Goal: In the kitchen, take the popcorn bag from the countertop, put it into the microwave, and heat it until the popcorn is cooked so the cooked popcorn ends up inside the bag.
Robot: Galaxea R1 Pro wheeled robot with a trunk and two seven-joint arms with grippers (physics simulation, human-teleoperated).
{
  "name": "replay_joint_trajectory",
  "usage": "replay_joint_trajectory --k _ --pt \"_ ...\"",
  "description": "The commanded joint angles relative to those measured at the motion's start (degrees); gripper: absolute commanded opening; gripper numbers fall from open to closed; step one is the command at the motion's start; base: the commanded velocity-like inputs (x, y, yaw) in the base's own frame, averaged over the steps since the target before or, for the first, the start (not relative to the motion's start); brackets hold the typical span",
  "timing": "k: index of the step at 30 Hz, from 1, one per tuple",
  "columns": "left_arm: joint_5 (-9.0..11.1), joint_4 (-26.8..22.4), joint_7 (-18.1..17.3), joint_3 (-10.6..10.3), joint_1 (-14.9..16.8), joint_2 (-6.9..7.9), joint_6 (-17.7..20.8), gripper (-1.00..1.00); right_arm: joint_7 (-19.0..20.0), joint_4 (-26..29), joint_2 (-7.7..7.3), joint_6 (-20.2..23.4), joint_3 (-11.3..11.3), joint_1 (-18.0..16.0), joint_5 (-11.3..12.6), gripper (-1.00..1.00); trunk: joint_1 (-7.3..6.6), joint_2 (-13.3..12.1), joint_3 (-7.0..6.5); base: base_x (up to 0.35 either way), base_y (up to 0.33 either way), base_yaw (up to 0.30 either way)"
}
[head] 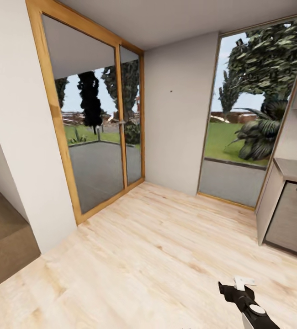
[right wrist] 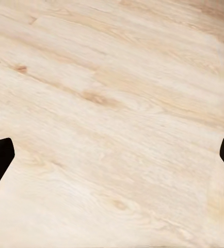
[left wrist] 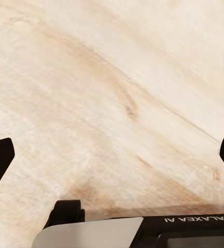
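Note:
The popcorn bag, the microwave and the popcorn are out of view. At the right edge of the head view, the end of a grey countertop (head: pixel 296 169) sits above a grey cabinet front (head: pixel 292 219). My right gripper (head: pixel 234 285) hangs low over the pale wood floor (head: pixel 157 246), near the bottom right. In the right wrist view, the right gripper (right wrist: pixel 114 157) is open, with bare floorboards between its widely spread fingertips. The left gripper (left wrist: pixel 114 160) is likewise open over the floor and holds nothing.
Wood-framed glass doors (head: pixel 98 132) stand at the left, and a tall window (head: pixel 244 114) at the right looks onto a garden. A white wall (head: pixel 178 114) lies between them. A brown step or ledge (head: pixel 4 237) is at the far left.

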State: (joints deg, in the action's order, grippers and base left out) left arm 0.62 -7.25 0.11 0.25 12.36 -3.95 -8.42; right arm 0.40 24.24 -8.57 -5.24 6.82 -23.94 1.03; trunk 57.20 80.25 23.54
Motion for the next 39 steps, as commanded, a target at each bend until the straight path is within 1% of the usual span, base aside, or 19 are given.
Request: replay_joint_trajectory --k 1,7,9,13,20,21,23,28,37,39 --pt "0.07 0.04 0.04 0.02 0.08 0.00 -0.19 1.00 0.04 -0.07 -0.02 -0.21 0.11 -0.05 0.11 1.00 -0.23 -0.38 -0.16 0.000 0.000 -0.298" --pt "0.08 0.04 0.05 0.07 0.07 0.06 -0.14 1.00 0.04 -0.07 -0.20 -0.19 0.20 -0.05 0.11 1.00 -0.45 -0.78 -0.54 0.000 0.000 -0.298" --pt "0.08 0.04 0.08 0.08 0.10 0.06 -0.12 1.00 0.04 -0.07 -0.27 -0.14 0.20 -0.05 0.11 1.00 -0.89 -1.59 -0.96 0.000 0.000 -0.297" --pt "0.08 0.04 0.06 0.10 0.10 0.08 -0.16 1.00 0.04 -0.07 -0.41 -0.12 0.21 -0.05 0.11 1.00 -1.33 -2.39 -1.46 0.000 0.000 -0.298" --pt "0.08 0.04 0.07 0.17 0.11 0.08 -0.17 1.00 0.04 -0.07 -0.48 -0.12 0.21 -0.05 0.11 1.00 -2.87 -5.20 -2.95 0.000 0.000 -0.298" --pt "0.08 0.04 0.07 0.22 0.11 0.08 -0.15 1.00 0.04 -0.07 -0.47 -0.12 0.16 -0.05 0.11 1.00 -2.87 -5.20 -2.98 0.000 0.000 -0.298" --pt "0.08 0.04 0.05 0.25 0.09 0.08 -0.15 1.00 0.04 -0.07 -0.43 -0.12 0.14 -0.05 0.11 1.00 -3.30 -6.00 -3.41 0.000 0.000 -0.298" --pt "0.08 -0.02 0.08 0.25 0.10 0.08 -0.14 1.00 0.04 -0.07 -0.44 -0.12 0.13 -0.05 0.11 1.00 -3.52 -6.40 -3.76 0.000 0.000 -0.298" --pt "0.17 0.04 0.24 0.21 0.12 0.08 -0.11 1.00 0.04 -0.07 -0.40 -0.12 -0.01 -0.10 0.11 1.00 -5.50 -10.01 -5.68 0.000 0.000 -0.298" --pt "0.11 0.01 0.13 0.20 0.12 0.08 -0.11 1.00 0.04 -0.07 -0.40 -0.12 -0.04 -0.09 0.11 1.00 -5.50 -10.01 -5.75 0.000 0.000 -0.298"
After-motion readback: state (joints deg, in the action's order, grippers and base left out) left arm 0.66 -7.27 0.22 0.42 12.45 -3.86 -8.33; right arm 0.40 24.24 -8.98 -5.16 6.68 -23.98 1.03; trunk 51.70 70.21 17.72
